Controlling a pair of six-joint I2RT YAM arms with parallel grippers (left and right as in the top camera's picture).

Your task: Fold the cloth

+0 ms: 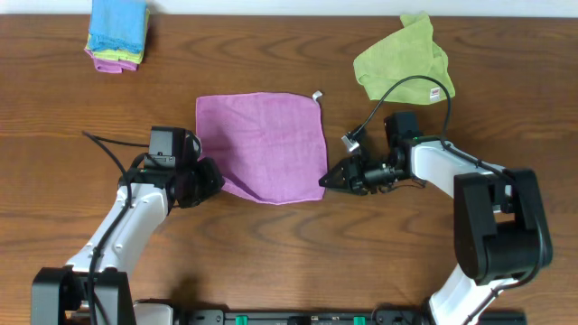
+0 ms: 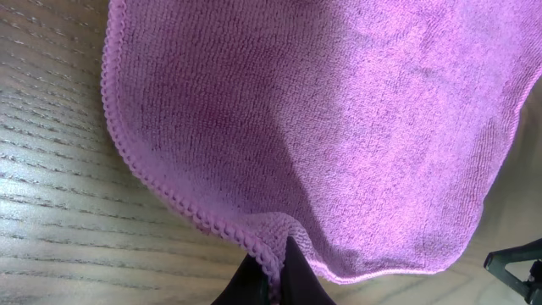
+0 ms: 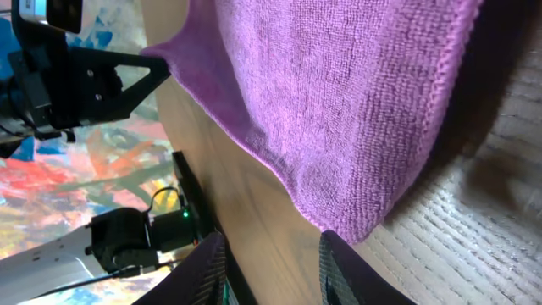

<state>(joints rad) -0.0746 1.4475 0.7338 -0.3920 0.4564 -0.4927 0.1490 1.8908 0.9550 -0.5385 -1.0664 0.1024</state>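
Note:
The purple cloth (image 1: 262,144) lies flat in the middle of the table, with its small white tag (image 1: 317,95) at the far right corner. My left gripper (image 1: 217,179) is at the cloth's near left corner. In the left wrist view the jaws (image 2: 275,269) are shut on the stitched edge of the cloth (image 2: 339,127), which bunches up at the pinch. My right gripper (image 1: 325,181) is at the near right corner. In the right wrist view its fingers (image 3: 271,271) are apart, and the corner of the cloth (image 3: 347,222) lies just ahead of one fingertip, not between them.
A crumpled green cloth (image 1: 404,63) lies at the far right. A folded blue cloth (image 1: 117,32) on a small stack lies at the far left. Bare wooden table (image 1: 271,253) runs along the near side.

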